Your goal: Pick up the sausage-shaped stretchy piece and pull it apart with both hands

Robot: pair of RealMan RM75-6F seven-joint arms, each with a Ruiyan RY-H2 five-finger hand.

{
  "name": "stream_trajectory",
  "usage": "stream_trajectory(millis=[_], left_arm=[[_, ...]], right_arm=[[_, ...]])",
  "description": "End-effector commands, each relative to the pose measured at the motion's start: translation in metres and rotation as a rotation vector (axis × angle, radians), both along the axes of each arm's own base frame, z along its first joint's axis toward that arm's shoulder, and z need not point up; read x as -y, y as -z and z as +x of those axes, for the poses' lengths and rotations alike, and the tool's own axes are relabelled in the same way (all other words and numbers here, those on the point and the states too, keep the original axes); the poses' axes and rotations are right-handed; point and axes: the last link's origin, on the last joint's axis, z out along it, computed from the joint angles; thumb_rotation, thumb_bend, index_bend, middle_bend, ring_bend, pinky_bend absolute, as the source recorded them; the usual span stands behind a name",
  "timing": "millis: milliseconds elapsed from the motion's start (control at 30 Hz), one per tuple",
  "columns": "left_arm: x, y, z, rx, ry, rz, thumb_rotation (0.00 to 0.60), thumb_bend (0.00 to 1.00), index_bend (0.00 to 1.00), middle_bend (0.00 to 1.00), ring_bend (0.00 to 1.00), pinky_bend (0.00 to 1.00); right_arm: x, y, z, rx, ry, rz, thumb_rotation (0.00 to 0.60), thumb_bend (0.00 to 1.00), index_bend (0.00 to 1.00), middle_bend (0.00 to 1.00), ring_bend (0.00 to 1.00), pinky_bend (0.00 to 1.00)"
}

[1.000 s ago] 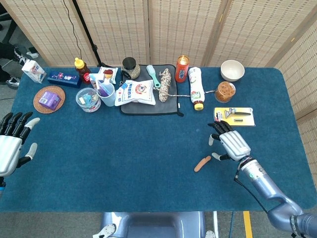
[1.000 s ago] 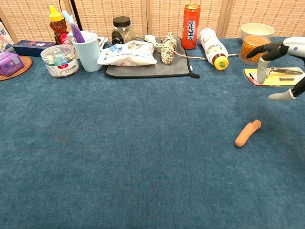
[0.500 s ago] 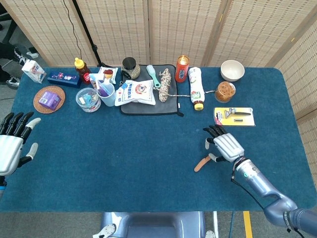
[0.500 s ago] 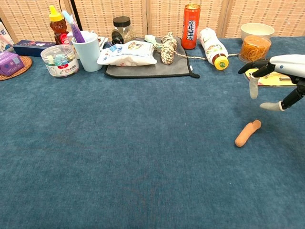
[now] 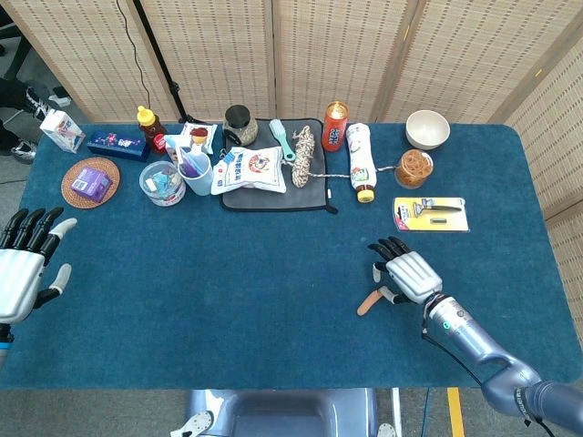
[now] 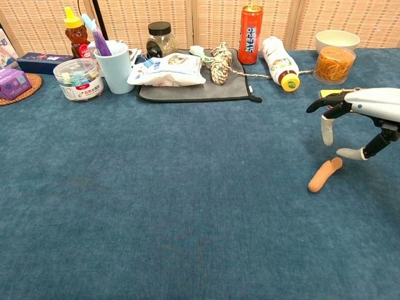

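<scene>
Now the right hand closes in on the sausage piece

The sausage-shaped piece lies loose on the blue table, toward its right side. Just above its far end the right hand hovers, fingers spread and empty, seemingly poised to pinch it; contact is hard to rule out from overhead. It has dropped lower and nearer than a second ago. The left hand waits open at the far left edge, unchanged.

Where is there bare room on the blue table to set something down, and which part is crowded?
Free: the wide middle of the blue cloth table, between the dark grey mat at the back and the near edge, left of the small orange-brown sausage-shaped piece. Crowded: the back row, and around the right robot hand over the sausage.
</scene>
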Motion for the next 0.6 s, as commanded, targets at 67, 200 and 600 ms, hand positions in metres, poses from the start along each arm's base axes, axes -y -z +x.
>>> stream_trajectory(millis=[67, 200, 600], left_arm=[[0.0007, -0.0003, -0.0004, 0.000, -0.001, -0.001, 0.600, 0.42, 0.15, 0.08, 0.05, 0.00], [0.0017, -0.0014, -0.0010, 0.001, -0.003, 0.000, 0.600, 0.42, 0.14, 0.08, 0.05, 0.00], [0.0035, -0.0041, -0.0014, 0.005, -0.004, 0.004, 0.600, 0.42, 0.14, 0.08, 0.05, 0.00]], right_arm=[[-0.0012, 0.0034, -0.0018, -0.025, -0.015, 0.009, 0.600, 0.40, 0.47, 0.10, 0.00, 0.00], [-0.0025, 0.0062, -0.0036, -0.043, -0.026, 0.015, 0.600, 0.40, 0.46, 0.10, 0.00, 0.00], [-0.0036, 0.0115, -0.0080, -0.073, -0.038, 0.023, 0.600, 0.40, 0.46, 0.10, 0.00, 0.00]])
